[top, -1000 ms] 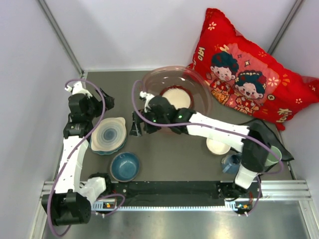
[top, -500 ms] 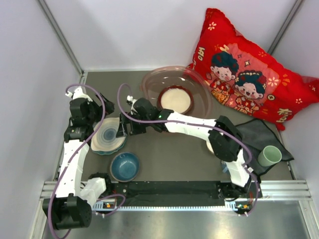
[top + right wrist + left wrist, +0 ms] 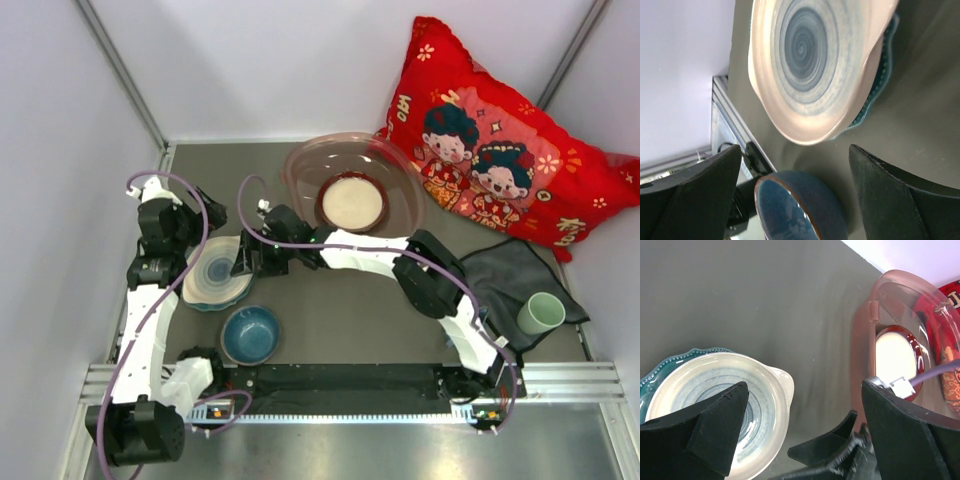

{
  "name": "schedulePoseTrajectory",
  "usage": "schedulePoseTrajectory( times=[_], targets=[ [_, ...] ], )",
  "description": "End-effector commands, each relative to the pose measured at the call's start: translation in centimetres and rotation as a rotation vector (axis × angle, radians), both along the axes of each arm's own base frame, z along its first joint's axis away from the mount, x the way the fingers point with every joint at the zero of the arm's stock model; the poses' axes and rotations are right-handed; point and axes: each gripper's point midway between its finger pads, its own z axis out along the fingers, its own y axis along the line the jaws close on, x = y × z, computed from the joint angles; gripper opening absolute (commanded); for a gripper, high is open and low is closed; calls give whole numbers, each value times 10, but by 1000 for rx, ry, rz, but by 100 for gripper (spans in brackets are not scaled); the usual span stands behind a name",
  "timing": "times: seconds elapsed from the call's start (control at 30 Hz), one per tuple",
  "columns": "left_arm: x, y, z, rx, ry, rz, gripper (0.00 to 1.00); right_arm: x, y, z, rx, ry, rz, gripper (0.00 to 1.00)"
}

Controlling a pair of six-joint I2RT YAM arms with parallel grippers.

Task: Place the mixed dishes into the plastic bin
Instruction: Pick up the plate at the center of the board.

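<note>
At 12 o'clock on the dark counter [image 3: 340, 300], a translucent pinkish plastic bin [image 3: 300, 165], with a cream dish with a dark red rim [image 3: 352, 200] lying flat inside. At 9 o'clock, well apart from the bin, a blue-ringed white handled plate [image 3: 215, 270] stacked on a teal scalloped plate [image 3: 210, 304]. Just beside that stack, at its 5 o'clock, a blue bowl [image 3: 250, 333], upright. At 4 o'clock, a pale green cup [image 3: 541, 313] upright at the edge of a dark grey cloth [image 3: 505, 270]. At 2 o'clock, a red cartoon-print pillow [image 3: 490, 130] leaning against the wall. Left end effector [image 3: 205, 218] over the 12 o'clock edge of the stack, jaws spread wide, nothing between them; in the left wrist view, both black fingers [image 3: 715, 430] far apart, with the handled plate below and the bin beyond. Right arm stretched across the counter, right end effector [image 3: 247, 263] at the 3 o'clock edge of the stack, jaws likewise apart and holding nothing; contact with the plate not discernible. In the right wrist view, handled plate and blue bowl framed between the fingers [image 3: 690, 200].
</note>
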Motion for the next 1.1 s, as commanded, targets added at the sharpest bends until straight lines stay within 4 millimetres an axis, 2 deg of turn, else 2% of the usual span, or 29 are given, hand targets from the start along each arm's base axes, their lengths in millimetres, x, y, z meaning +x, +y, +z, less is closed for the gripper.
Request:
schedulePoseTrajectory(
  times=[0.0,0.2,0.5,1.07],
  targets=[
    [0,-1,18,-6,-62,-6,99,30,13,25,78,-44,-73,86],
    [-4,-2,20,-6,-65,-12,99,41,12,15,58,-42,-104,86],
    [-4,-3,23,-10,-73,-15,99,54,17,11,78,-38,-133,86],
    [-2,-6,22,-14,-69,-29,99,63,22,-6,105,-1,-151,86]
  ],
)
